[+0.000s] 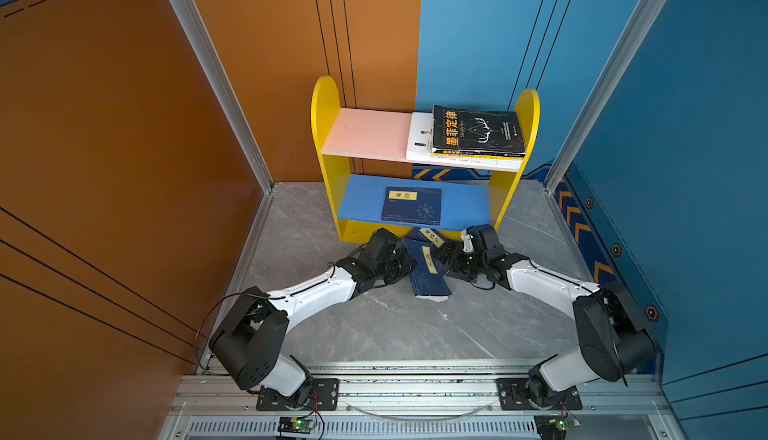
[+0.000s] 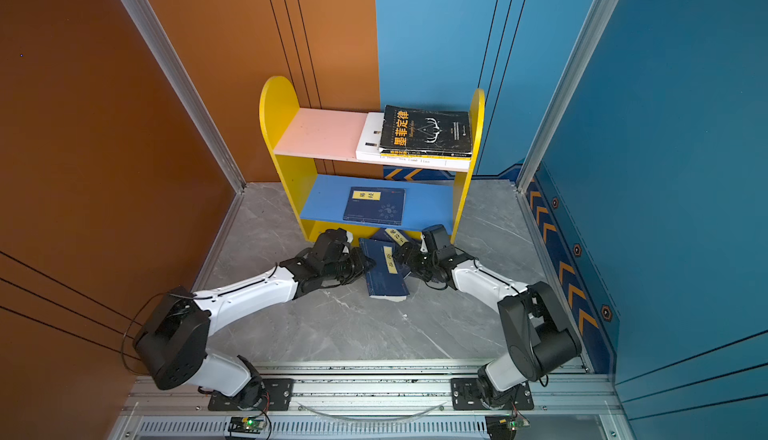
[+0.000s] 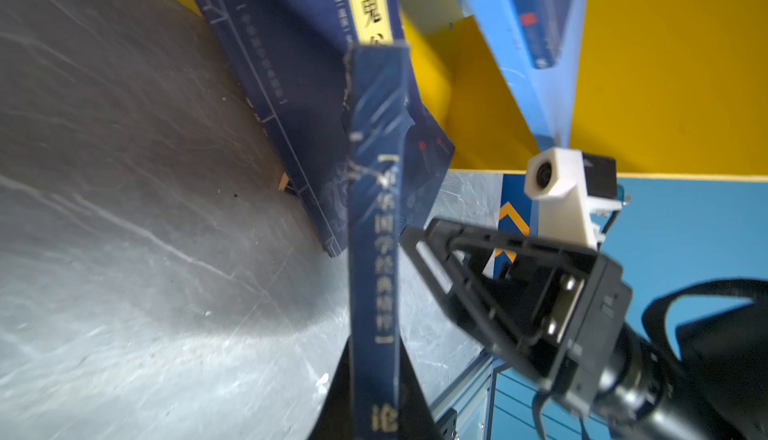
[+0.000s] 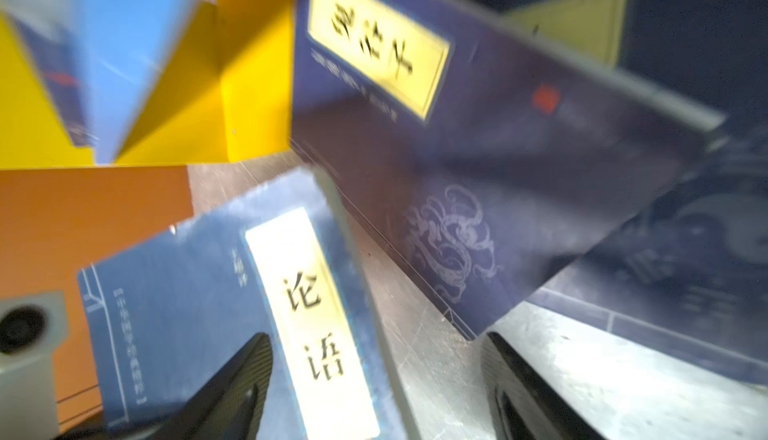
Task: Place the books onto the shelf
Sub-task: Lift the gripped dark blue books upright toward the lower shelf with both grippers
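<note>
The shelf [image 1: 328, 126] [image 2: 278, 118] stands at the back wall. Its pink upper board carries a white book [image 1: 419, 139] with a black book [image 1: 478, 130] stacked on top. A navy book [image 1: 411, 205] lies flat on the blue lower board. Three more navy books are in front. Two are at the shelf's base. My left gripper [image 1: 407, 264] [image 3: 376, 359] is shut on the spine edge of the third [image 1: 428, 280] [image 3: 374, 209] [image 4: 187, 313], which is held tilted. My right gripper [image 1: 442, 253] [image 4: 378, 338] is open beside that book's cover.
The grey marble floor [image 1: 374, 326] is walled by an orange panel [image 1: 124, 168] on the left and blue panels [image 1: 685, 168] on the right. An aluminium rail [image 1: 415, 388] carries both arm bases at the front. The left half of the pink board [image 1: 365, 130] is bare.
</note>
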Controlling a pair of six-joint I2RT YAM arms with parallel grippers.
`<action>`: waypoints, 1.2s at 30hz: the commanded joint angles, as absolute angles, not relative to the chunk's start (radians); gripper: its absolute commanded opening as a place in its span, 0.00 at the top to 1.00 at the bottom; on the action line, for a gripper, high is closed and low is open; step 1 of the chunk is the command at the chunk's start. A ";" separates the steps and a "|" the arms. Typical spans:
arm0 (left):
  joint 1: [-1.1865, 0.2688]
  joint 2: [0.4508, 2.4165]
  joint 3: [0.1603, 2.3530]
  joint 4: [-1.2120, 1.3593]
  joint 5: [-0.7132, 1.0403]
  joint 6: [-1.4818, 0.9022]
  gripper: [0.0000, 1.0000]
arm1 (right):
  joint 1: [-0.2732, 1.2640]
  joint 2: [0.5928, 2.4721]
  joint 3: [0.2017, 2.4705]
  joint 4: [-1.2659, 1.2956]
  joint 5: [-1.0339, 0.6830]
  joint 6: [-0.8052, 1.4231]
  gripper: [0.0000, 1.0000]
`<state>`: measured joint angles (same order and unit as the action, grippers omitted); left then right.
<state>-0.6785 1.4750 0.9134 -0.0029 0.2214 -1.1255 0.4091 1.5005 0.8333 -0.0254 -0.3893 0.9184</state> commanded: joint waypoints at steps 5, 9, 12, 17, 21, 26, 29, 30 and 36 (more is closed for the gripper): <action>-0.612 1.313 0.981 -0.312 0.332 -1.045 0.96 | 0.367 1.356 0.858 -0.172 -0.345 0.943 0.16; -0.571 1.229 1.005 -0.379 0.398 -1.040 0.98 | 0.351 1.303 0.849 -0.217 -0.354 0.993 0.15; -0.533 1.176 1.018 -0.338 0.476 -1.054 0.99 | 0.356 1.256 0.837 -0.207 -0.363 1.038 0.16; -0.473 1.157 1.012 -0.117 0.564 -1.172 1.00 | 0.355 1.178 0.819 -0.122 -0.379 1.113 0.16; -0.452 1.181 1.023 0.080 0.502 -1.261 1.00 | 0.355 1.154 0.819 0.051 -0.418 1.194 0.13; -0.451 1.235 1.097 0.205 0.377 -1.294 1.00 | 0.370 1.180 0.837 0.312 -0.436 1.329 0.12; -0.443 1.248 1.098 0.262 0.284 -1.310 1.00 | 0.394 1.205 0.863 0.374 -0.436 1.369 0.11; -0.443 1.252 1.096 0.280 0.247 -1.313 1.00 | 0.404 1.215 0.870 0.392 -0.434 1.378 0.11; -0.446 1.282 1.113 0.308 0.148 -1.302 1.00 | 0.486 1.255 0.872 0.512 -0.369 1.438 0.11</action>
<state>-0.4503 1.2739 1.0733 0.2298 0.2333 -1.3033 0.4572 1.2419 0.8566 0.3805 -0.4091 1.3800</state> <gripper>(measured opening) 0.120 0.889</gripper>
